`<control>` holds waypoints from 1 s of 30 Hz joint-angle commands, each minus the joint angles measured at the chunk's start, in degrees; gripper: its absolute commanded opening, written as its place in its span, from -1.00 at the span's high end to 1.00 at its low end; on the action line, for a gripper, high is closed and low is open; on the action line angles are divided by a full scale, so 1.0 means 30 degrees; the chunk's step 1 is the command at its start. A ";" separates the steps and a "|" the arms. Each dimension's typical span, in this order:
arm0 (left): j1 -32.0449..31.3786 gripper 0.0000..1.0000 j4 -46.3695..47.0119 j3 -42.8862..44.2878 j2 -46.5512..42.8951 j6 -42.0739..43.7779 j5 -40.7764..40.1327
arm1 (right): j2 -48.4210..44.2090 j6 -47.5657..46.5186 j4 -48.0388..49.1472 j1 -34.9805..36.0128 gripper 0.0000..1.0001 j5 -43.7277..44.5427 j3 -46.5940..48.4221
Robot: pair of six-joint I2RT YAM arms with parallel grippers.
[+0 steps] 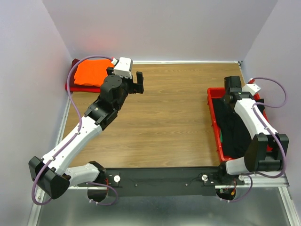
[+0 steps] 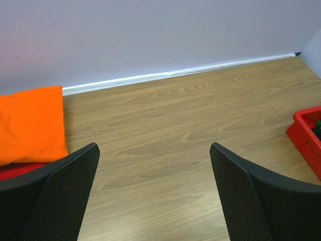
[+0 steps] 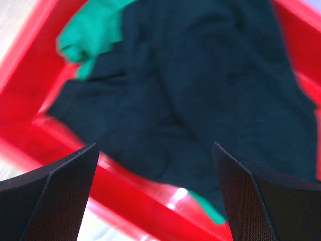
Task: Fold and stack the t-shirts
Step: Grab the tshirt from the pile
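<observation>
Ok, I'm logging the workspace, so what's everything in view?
table: one, brown wood
red bin: one, red, table's right side
orange t-shirt: one, orange, folded, far left corner
dark red t-shirt: one, dark red, under the orange one, only an edge showing
black t-shirt: one, black, crumpled in the bin
green t-shirt: one, green, in the bin, partly under the black one
left gripper: one, black fingers, open, over bare table near the orange t-shirt
right gripper: one, black fingers, open, over the bin
</observation>
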 commanded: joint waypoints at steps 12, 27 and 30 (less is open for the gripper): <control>0.0073 -0.97 0.0646 -0.0019 0.0610 -0.0420 0.0702 | 0.3991 0.0778 -0.1041 -0.3530 -1.00 0.1813 0.1455; 0.0044 -0.97 0.0471 0.0186 0.1401 -0.0919 0.1670 | 0.6599 0.0867 0.0951 -0.3531 0.14 0.1523 0.0313; 0.0044 -0.97 0.0471 0.0216 0.1401 -0.0890 0.1670 | 0.6338 0.0459 0.1040 -0.3501 0.72 0.1113 0.0224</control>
